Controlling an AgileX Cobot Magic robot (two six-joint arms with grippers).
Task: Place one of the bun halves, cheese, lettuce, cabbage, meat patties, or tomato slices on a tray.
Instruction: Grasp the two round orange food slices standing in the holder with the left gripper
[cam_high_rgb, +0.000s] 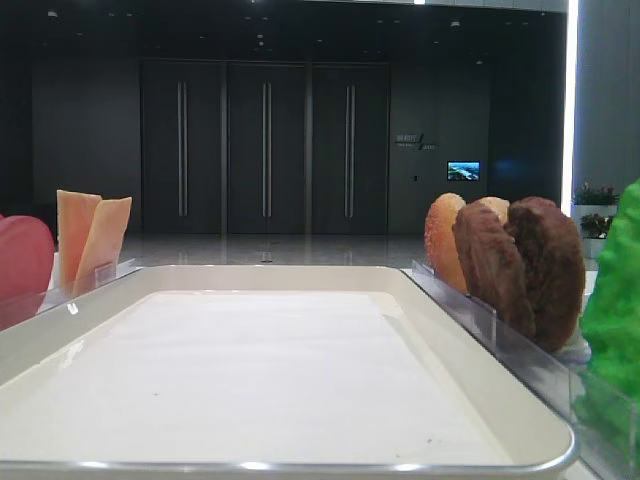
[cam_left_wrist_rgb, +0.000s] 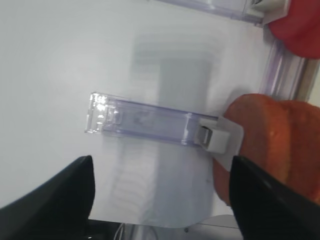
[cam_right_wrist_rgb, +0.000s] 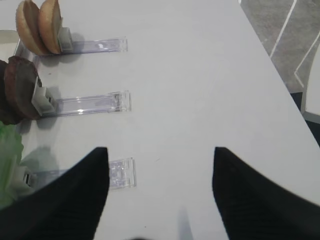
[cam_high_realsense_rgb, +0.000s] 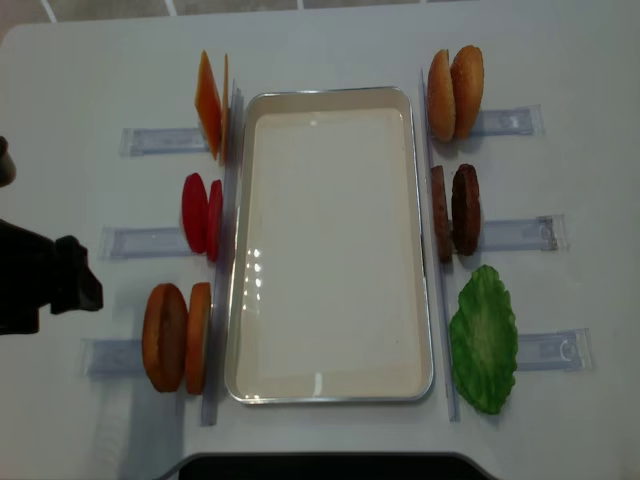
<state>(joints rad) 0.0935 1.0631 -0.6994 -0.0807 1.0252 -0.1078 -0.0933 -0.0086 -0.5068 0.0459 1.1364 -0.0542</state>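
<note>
The cream tray (cam_high_realsense_rgb: 330, 392) lies in the middle of the table, holding nothing. Left of it stand the cheese (cam_high_realsense_rgb: 209, 105), the tomato slices (cam_high_realsense_rgb: 200, 215) and two orange bun halves (cam_high_realsense_rgb: 175, 337); to its right stand more bun halves (cam_high_realsense_rgb: 455, 92), the meat patties (cam_high_realsense_rgb: 455, 210) and the lettuce (cam_high_realsense_rgb: 483, 338). My left gripper (cam_left_wrist_rgb: 161, 165) is open over a clear holder (cam_left_wrist_rgb: 145, 120), with a bun half (cam_left_wrist_rgb: 265, 145) just beside its right finger. My right gripper (cam_right_wrist_rgb: 160, 150) is open above bare table, and the patties (cam_right_wrist_rgb: 20, 90) and lettuce (cam_right_wrist_rgb: 7, 165) lie to its left.
Each food pair stands in a clear plastic holder (cam_high_realsense_rgb: 505, 235) that sticks out sideways from the tray. My left arm (cam_high_realsense_rgb: 40, 285) is at the left table edge. A dark base (cam_high_realsense_rgb: 320, 466) shows at the near edge. The cabbage is not told apart from the lettuce.
</note>
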